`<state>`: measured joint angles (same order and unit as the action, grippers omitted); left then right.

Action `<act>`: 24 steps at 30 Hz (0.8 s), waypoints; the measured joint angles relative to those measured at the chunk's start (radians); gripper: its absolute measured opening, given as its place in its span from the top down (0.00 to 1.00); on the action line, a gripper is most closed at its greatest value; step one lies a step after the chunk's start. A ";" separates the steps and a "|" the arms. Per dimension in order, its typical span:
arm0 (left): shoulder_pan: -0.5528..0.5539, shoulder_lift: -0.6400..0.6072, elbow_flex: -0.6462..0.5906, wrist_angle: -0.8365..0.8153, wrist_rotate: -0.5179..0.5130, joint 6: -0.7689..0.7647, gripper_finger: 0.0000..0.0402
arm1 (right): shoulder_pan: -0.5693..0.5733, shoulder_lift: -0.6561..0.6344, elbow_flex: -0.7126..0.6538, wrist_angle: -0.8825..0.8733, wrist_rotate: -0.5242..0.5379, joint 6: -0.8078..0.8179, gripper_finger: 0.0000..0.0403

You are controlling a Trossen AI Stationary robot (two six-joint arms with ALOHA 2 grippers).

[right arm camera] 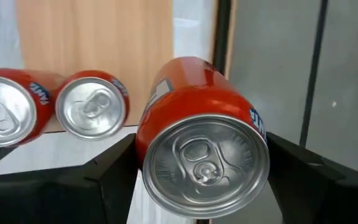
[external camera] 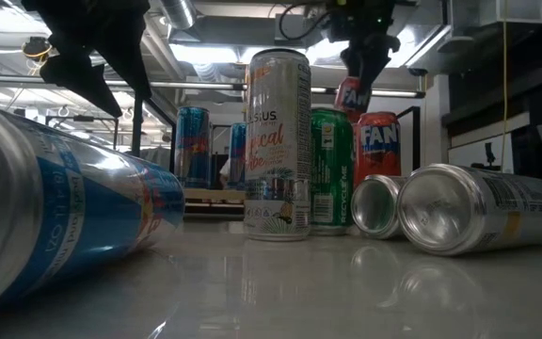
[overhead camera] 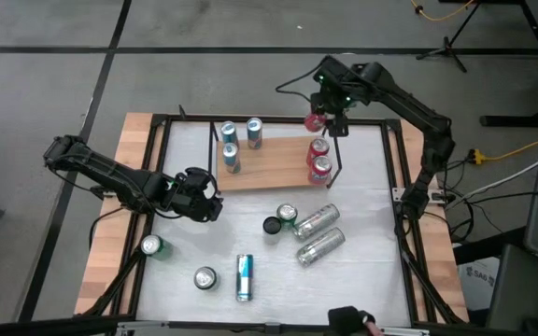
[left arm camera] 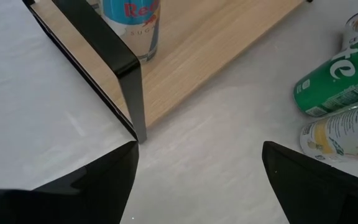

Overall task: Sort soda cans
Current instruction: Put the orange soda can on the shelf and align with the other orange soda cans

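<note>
My right gripper (overhead camera: 318, 119) is shut on a red soda can (right arm camera: 201, 155) and holds it in the air by the far right corner of the wooden board (overhead camera: 269, 166). Two red cans (overhead camera: 318, 159) stand on the board's right end and three blue-and-silver cans (overhead camera: 236, 142) on its left end. On the white table lie two silver cans (overhead camera: 318, 233) and a blue can (overhead camera: 244, 277). A black can (overhead camera: 272, 225), a silver can (overhead camera: 205, 277) and two green cans (overhead camera: 152, 246) stand upright. My left gripper (overhead camera: 202, 198) hovers open near the board's near left corner. My right gripper pinches the red can's side wall (right arm camera: 151, 134) just below its silver top, one finger on each side. The fingers (right arm camera: 110, 171) come from above, slanting down. The can hangs tilted below them (external camera: 351, 94), lifted clear of the board and table.
A black metal frame (overhead camera: 395, 159) runs around the table, with wooden strips outside it. A black bracket leg (left arm camera: 132, 93) stands at the board's corner, close before my left gripper. Open white table lies between the left gripper and the lying cans.
</note>
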<state>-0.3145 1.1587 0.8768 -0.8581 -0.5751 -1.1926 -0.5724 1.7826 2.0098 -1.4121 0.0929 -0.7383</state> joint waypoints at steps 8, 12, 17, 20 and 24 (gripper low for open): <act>0.000 0.000 0.000 0.000 -0.002 0.000 0.17 | 0.000 0.066 0.000 -0.002 -0.007 -0.024 0.28; 0.000 0.000 0.000 0.000 -0.004 0.000 0.17 | -0.002 0.095 0.000 -0.005 -0.007 -0.030 0.28; 0.000 0.000 0.000 0.000 -0.005 0.000 0.17 | -0.021 0.125 0.000 -0.016 -0.018 -0.031 0.28; 0.000 0.000 0.000 0.000 -0.008 0.000 0.17 | -0.038 0.135 0.000 -0.041 -0.028 -0.031 0.28; 0.000 0.000 0.000 0.000 -0.011 0.000 0.17 | -0.047 0.136 -0.002 -0.048 -0.066 -0.031 0.28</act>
<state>-0.3145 1.1587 0.8768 -0.8577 -0.5861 -1.1927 -0.6189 1.9182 2.0082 -1.4602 0.0265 -0.7689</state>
